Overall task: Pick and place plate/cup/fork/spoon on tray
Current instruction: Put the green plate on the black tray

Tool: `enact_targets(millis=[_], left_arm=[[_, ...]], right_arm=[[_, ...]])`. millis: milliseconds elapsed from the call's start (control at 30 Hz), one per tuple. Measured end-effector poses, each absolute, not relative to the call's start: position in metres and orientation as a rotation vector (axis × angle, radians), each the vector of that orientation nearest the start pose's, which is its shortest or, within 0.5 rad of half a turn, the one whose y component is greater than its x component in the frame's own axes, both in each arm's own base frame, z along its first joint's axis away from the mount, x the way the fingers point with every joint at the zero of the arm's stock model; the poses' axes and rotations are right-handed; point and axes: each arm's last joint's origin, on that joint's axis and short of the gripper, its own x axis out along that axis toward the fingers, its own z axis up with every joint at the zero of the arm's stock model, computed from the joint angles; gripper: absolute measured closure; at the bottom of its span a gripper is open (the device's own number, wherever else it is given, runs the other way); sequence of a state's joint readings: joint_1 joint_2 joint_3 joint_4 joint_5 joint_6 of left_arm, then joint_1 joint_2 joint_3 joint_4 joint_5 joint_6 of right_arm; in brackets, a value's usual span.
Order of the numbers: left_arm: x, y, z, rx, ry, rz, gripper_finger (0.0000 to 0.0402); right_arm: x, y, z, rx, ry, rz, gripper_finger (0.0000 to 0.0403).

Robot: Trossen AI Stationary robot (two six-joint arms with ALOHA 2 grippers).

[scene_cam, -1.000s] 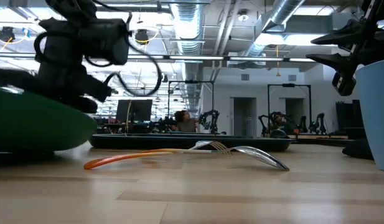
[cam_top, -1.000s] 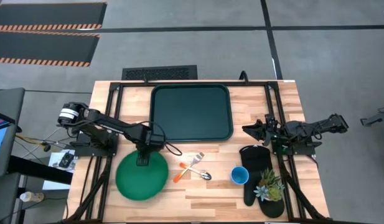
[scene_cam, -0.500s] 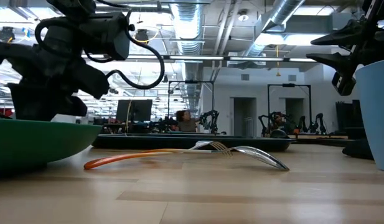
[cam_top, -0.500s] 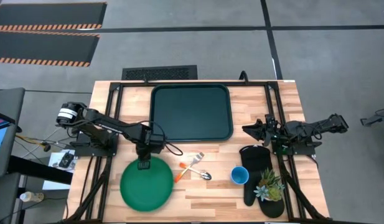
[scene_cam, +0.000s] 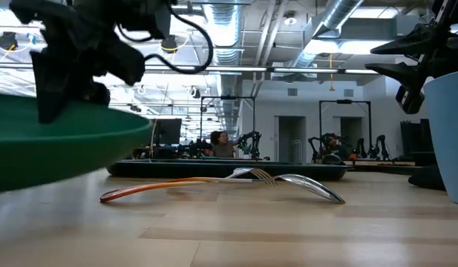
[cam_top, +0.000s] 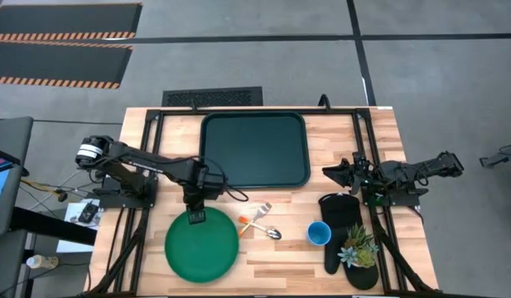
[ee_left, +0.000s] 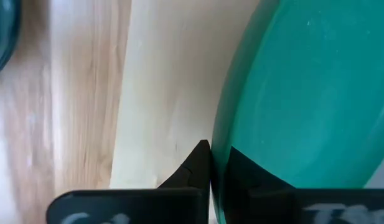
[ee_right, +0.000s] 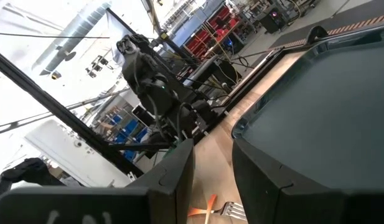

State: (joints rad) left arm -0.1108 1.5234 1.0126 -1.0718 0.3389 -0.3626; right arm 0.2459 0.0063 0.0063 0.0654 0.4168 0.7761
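We see the left gripper [cam_top: 196,217] pinching the rim of the plate [cam_top: 202,246], which hangs clear of the table [cam_top: 379,141] near its front edge, short of the tray [cam_top: 254,149]. The fork [cam_top: 255,213] and spoon [cam_top: 259,229] lie crossed beside it. The right gripper [cam_top: 332,173] waits, fingers slightly apart, behind the cup [cam_top: 319,233].

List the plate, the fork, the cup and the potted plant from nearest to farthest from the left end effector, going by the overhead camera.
1. The plate: the left end effector is gripping its rim.
2. The fork: on the table just right of the plate, crossed with the spoon.
3. The cup: farther right.
4. The potted plant: farthest, by the right front edge.
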Motion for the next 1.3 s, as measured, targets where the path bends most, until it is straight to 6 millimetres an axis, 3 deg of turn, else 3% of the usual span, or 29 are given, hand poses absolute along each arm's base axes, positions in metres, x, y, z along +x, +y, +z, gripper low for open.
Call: enact_targets(millis=[200,333,533,700,900,1100,1300], left_arm=[[0.255,-0.037,0.233,-0.522,1.627,-0.027,0.0401],[0.268,-0.025,0.258,-0.626,1.522,0.089,0.0401],[0.286,0.019,0.292,-0.731,1.236,0.442,0.0401],[0.3,0.068,0.304,-0.887,0.886,0.662,0.0401],[0.317,0.108,0.282,-0.971,0.788,0.808,0.0401],[0.347,0.121,0.24,-1.038,0.832,0.762,0.0401],[0.36,0.132,0.208,-1.097,0.869,0.773,0.0401]], right_arm=[[0.095,0.012,0.171,0.793,-0.125,-0.138,0.0268],[0.095,0.012,0.171,0.793,-0.125,-0.138,0.0268],[0.095,0.012,0.171,0.791,-0.125,-0.139,0.027],[0.095,0.012,0.171,0.771,-0.123,-0.14,0.0269],[0.095,0.012,0.171,0.77,-0.124,-0.141,0.027],[0.095,0.012,0.171,0.77,-0.124,-0.142,0.0269],[0.095,0.012,0.171,0.77,-0.125,-0.143,0.027]])
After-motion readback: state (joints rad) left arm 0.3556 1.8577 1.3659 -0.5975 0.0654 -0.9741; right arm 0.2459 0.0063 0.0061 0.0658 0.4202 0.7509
